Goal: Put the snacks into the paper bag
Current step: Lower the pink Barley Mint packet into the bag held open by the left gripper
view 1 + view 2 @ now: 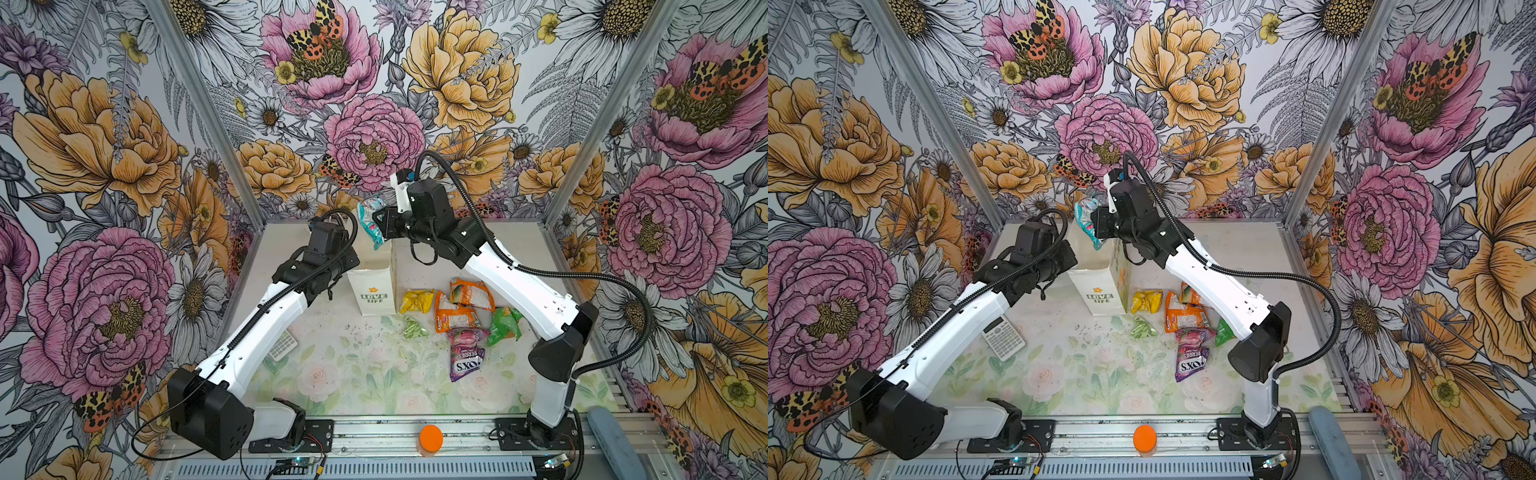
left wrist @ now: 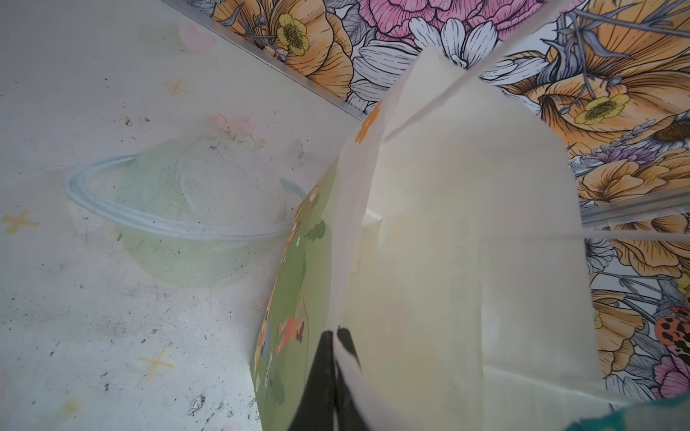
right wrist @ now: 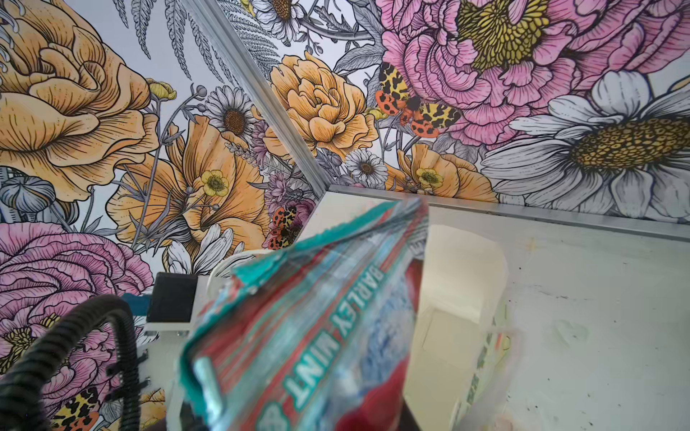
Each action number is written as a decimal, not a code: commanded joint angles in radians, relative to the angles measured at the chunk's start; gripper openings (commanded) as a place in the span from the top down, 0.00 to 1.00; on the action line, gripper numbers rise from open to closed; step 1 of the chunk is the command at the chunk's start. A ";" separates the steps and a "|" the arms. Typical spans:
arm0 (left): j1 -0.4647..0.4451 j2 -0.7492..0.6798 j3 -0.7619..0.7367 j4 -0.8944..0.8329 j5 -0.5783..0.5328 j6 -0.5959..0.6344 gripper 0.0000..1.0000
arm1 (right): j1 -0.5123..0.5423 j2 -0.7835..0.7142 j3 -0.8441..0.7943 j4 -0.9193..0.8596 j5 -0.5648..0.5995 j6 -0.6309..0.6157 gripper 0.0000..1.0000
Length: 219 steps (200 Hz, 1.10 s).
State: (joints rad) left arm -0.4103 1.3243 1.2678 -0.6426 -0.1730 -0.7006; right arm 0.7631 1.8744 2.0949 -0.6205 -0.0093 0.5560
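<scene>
**Q:** What lies nearest the front?

**A:** An orange-lidded jar (image 1: 431,439) stands on the metal rail. Beyond it, on the tabletop (image 1: 353,374), a calculator (image 1: 1003,336) shows whole in a top view. Elsewhere the left arm covers most of the calculator (image 1: 283,345).

**Q:** And the loose snacks?

**A:** They lie in a cluster on the right half of the tabletop. The purple packet (image 1: 466,360) is nearest, then two orange packets (image 1: 455,318), a green packet (image 1: 505,326), a pale green packet (image 1: 413,326) and a yellow packet (image 1: 417,301).

**Q:** Where is the container?

**A:** The paper bag (image 1: 372,295) stands upright just left of the yellow packet. Only the left wrist view shows the left fingers (image 2: 330,343), clenched on the bag's rim.

**Q:** What does it hold?

**A:** The right wrist view looks into the open mouth and shows pale inner walls. The right fingers (image 1: 379,222) grasp a teal packet (image 1: 371,218), which hangs at that mouth. Whether its lower end is inside the rim cannot be told. The "BARLEY MINT" print is legible in the right wrist view alone.
</scene>
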 commanded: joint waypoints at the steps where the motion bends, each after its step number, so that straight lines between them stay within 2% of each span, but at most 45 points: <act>1: -0.006 0.000 -0.004 0.048 -0.004 -0.019 1.00 | 0.011 0.019 0.009 -0.014 0.034 -0.019 0.74; 97: -0.005 0.013 0.001 0.059 0.005 -0.022 1.00 | 0.018 0.070 0.065 -0.144 0.082 -0.047 0.74; 153: -0.006 0.026 -0.002 0.067 0.018 -0.025 1.00 | 0.020 0.080 0.089 -0.159 0.085 -0.065 0.52; 219: -0.005 0.026 -0.011 0.073 0.019 -0.023 1.00 | 0.021 0.069 0.093 -0.158 0.053 -0.096 0.43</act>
State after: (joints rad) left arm -0.4103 1.3506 1.2636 -0.6037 -0.1638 -0.7090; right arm 0.7742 1.9556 2.1578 -0.7887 0.0566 0.4877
